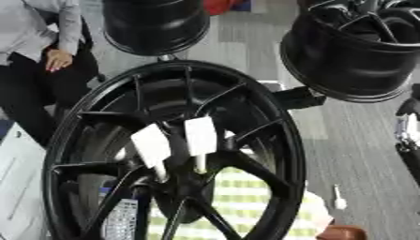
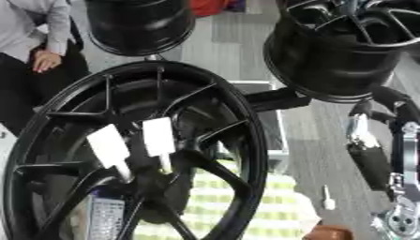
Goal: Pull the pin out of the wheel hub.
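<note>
Black spoked wheel hub [image 1: 246, 117]: rigid, heavy. Two white-tagged pins [image 1: 200, 140] at centre: light, slim; best pinched by the tag. Right robot hand [image 2: 400, 220]: finger state indiscernible; left unseen.

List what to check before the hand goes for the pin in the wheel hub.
1. Wheel faces the camera, hub visible: ok.
2. Two white tabs stick out near the hub: ok; which is the pin: cannot tell.
3. Hand on a tab: not ok; only the right arm shows, at the right edge, apart from the wheel.
4. Left hand ready: cannot tell, not in view.
5. Other wheels above, away from the hub: ok.
</note>
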Robot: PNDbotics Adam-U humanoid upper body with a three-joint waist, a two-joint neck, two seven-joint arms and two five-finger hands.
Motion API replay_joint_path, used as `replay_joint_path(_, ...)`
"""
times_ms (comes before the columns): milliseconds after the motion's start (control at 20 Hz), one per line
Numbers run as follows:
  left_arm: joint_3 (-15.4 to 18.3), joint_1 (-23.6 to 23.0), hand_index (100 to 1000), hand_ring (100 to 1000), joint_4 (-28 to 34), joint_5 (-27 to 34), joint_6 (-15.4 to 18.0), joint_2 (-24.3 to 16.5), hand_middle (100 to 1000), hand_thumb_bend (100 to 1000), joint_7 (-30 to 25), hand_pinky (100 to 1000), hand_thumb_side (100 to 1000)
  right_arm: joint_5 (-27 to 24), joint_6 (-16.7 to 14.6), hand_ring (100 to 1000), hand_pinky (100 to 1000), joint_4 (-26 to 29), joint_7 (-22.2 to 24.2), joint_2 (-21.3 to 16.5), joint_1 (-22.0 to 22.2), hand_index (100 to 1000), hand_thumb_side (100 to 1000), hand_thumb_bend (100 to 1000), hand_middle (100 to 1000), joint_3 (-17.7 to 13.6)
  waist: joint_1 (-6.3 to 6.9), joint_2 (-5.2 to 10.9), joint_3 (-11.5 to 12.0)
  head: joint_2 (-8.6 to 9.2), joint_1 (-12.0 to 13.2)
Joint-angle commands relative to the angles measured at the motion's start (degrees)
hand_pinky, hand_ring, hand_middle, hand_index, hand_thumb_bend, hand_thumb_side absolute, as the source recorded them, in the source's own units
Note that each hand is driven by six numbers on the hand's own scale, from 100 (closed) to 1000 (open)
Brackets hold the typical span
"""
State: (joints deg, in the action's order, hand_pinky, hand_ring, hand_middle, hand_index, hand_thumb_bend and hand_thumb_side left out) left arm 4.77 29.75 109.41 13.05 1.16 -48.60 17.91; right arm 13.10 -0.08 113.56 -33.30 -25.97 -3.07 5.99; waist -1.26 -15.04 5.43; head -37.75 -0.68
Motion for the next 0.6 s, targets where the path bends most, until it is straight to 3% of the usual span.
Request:
replay_joint_path(50, 0.0, -1.1, 767, 619, 4.9, 0.6, 3.3, 7.5, 593, 100, 1.8, 683, 662, -0.9, -0.8, 848, 724, 1.0, -0.4, -0.3, -0.9, 810, 648, 100, 791, -0.8, -0.3, 1.13, -0.1, 0.02, 0.2)
replay_joint_path(300, -1.6, -7.2, 764, 618, 5.2, -3.9, 9.8, 18.3, 591, 100, 1.0, 684, 693, -1.3, -2.0, 848, 726, 1.0, -1.0, 0.1, -1.8, 810, 645, 100, 791, -1.2, -1.28, 1.12, 0.0, -0.07, 0.4)
replay_joint_path(600, -2.9, -12.1, 758, 612, 5.2, -4.2, 14.4, 22.0, 584, 100, 0.7, 683, 701, -1.4, -2.5, 845, 727, 1.0, -1.4, 0.4, -2.3, 810, 653, 100, 788, -1.5, -1.69, 1.19, 0.5, -0.29, 0.7)
